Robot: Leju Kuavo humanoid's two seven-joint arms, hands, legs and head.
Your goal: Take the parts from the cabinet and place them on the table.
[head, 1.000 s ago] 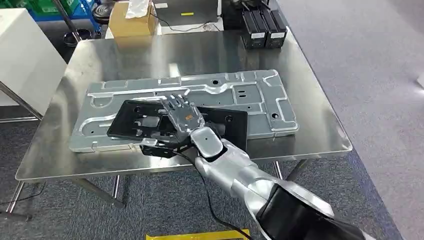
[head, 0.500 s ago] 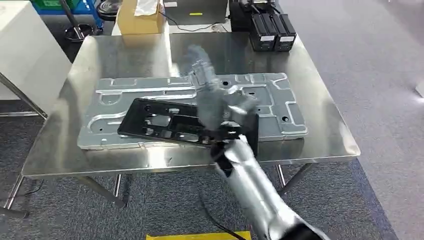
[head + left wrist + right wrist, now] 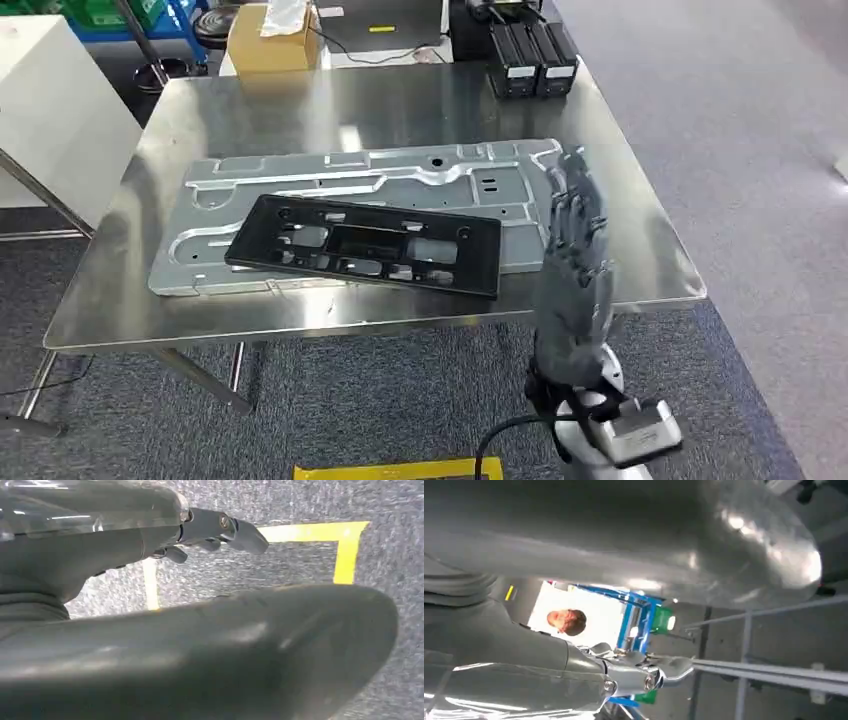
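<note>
Head view first: the steel desk [image 3: 640,240] carries a large silver stamped panel [image 3: 400,180] lying flat, and the black frame part [image 3: 365,247] rests on top of it, slightly askew, its near long edge reaching past the panel's front edge toward the desk's rim. The right hand [image 3: 575,255] is raised at the desk's near right side, fingers [image 3: 572,190] straight and upward, slightly apart, holding nothing — clear of the black frame part and a little blurred. At the desk's far edge sit two black boxes [image 3: 528,62] side by side, and beyond the far left corner a cardboard box [image 3: 262,42]; a white cabinet [image 3: 55,110] stands off to the left, and grey carpet [image 3: 760,150] spreads to the right. Left wrist view now: the left hand [image 3: 215,535] hangs over grey carpet marked with yellow tape [image 3: 345,545], its fingers loosely extended with nothing in them. Right wrist view: the right hand's thick thumb [image 3: 724,535] and a dark finger [image 3: 649,675] are apart, nothing between them — behind them a bright opening, a blue frame [image 3: 634,615] with green bins, and a person's head, blurred.
</note>
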